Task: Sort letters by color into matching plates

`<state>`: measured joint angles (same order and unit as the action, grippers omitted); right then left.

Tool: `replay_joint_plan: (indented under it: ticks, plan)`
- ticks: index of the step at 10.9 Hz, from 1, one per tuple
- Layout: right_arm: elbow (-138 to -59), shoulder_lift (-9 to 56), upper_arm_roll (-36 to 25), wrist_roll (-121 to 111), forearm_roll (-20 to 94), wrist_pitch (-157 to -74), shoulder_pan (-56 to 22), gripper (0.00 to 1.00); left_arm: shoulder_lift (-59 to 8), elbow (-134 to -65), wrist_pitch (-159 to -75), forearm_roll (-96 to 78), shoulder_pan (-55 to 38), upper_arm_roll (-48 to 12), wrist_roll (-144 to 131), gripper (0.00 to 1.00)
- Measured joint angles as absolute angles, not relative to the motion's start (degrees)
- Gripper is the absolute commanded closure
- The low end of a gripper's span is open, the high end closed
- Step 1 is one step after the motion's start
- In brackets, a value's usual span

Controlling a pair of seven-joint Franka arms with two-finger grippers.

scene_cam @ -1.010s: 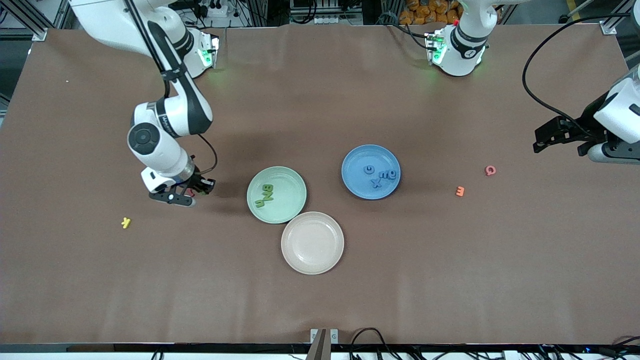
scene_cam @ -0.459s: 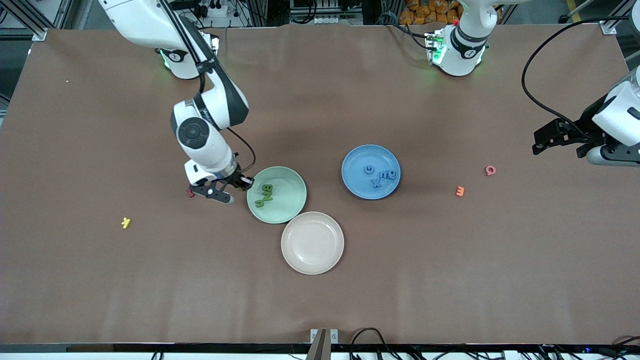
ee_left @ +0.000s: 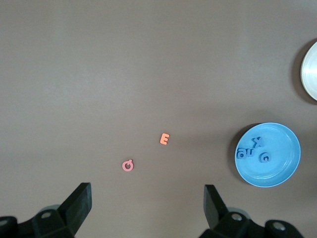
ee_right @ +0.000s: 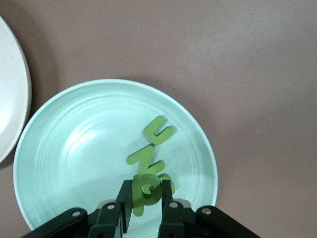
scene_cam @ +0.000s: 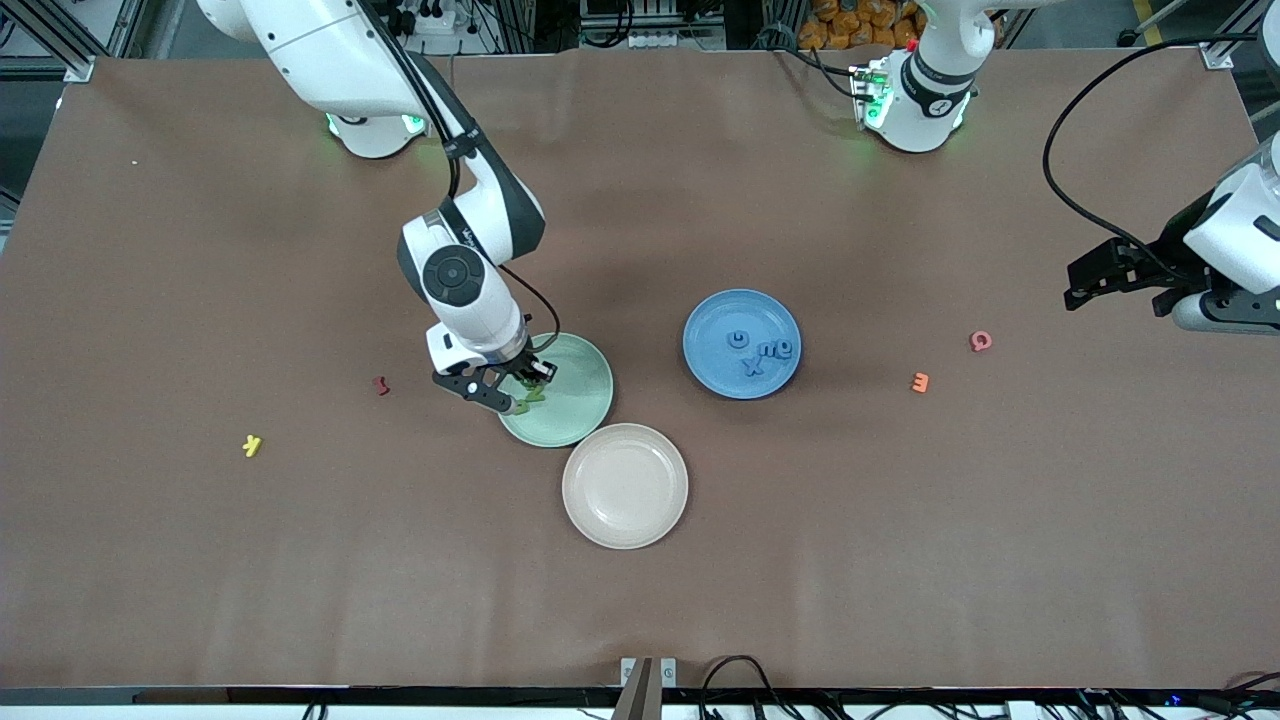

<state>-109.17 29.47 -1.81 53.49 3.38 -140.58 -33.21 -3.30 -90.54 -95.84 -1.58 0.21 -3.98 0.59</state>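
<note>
Green letter (ee_right: 143, 196) in right hand (ee_right: 143, 208), moved over mint plate (scene_cam: 590, 400)

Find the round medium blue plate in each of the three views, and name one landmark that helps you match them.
Front view: the round medium blue plate lies mid-table, holding blue letters.
Left wrist view: it lies low near one edge, past the open left claw.
Right wrist view: not in it.
Shared landmark: the beige-pink plate, seen in all three views.
</note>
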Motion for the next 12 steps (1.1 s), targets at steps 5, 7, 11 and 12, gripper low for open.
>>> replay_joint_plan:
  ticks: [5, 7, 11, 12]
  plan:
    - [-106.9, 30.2, -2.4, 46.6, 3.2, -135.3, -33.0, 0.0, -3.4, -90.5, -96.2, -1.6, 0.2, -4.0, 0.6, 0.0]
    - [-106.6, 30.1, -4.5, 39.7, 3.2, -134.0, -32.4, 0.0, -3.6, -90.6, -96.2, -1.6, 0.2, -4.0, 0.6, 0.0]
    - [-106.2, 30.1, -11.7, 22.4, 3.2, -133.7, -29.3, 0.0, -3.7, -90.6, -96.6, -1.6, 0.2, -4.0, 0.6, 0.0]
    - [-106.2, 30.0, -12.8, 18.9, 3.2, -133.7, -27.8, 0.0, -3.8, -90.6, -96.6, -1.6, 0.2, -4.0, 0.6, 0.0]
